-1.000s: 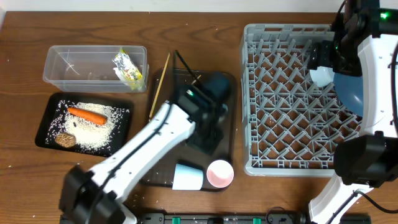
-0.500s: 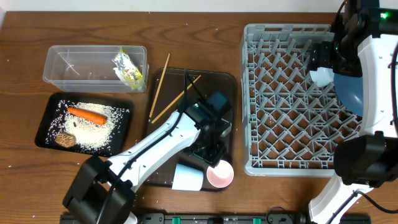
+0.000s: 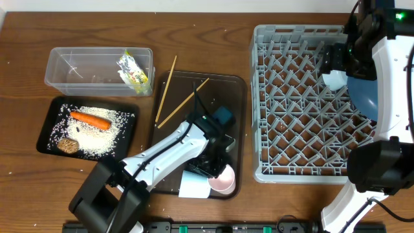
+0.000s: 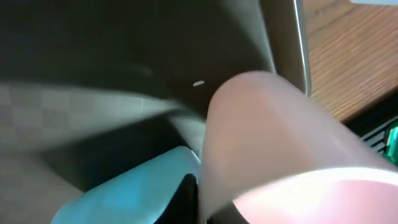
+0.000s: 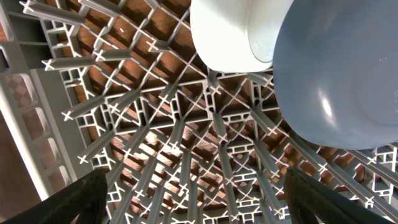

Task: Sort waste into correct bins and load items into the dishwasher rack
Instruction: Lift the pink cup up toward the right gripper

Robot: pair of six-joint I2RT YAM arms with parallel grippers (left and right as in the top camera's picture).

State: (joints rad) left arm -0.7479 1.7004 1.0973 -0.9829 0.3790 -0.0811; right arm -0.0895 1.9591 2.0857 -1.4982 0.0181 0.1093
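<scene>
Step in hand: pink cup pickup.
Left claw (image 3: 217, 169) is together, apparently clamped on the rim of the pink cup (image 3: 225, 182) on the brown tray (image 3: 236, 97). Right claw (image 5: 196, 194) is apart, empty, over the dishwasher rack (image 3: 284, 129). Next move calls for a lift clear of the tray.

Left gripper (image 3: 217, 172), formerly open over the serving tray's (image 3: 220, 90) centre, now at its front-right corner, tight on the pink cup (image 3: 224, 182).
</scene>
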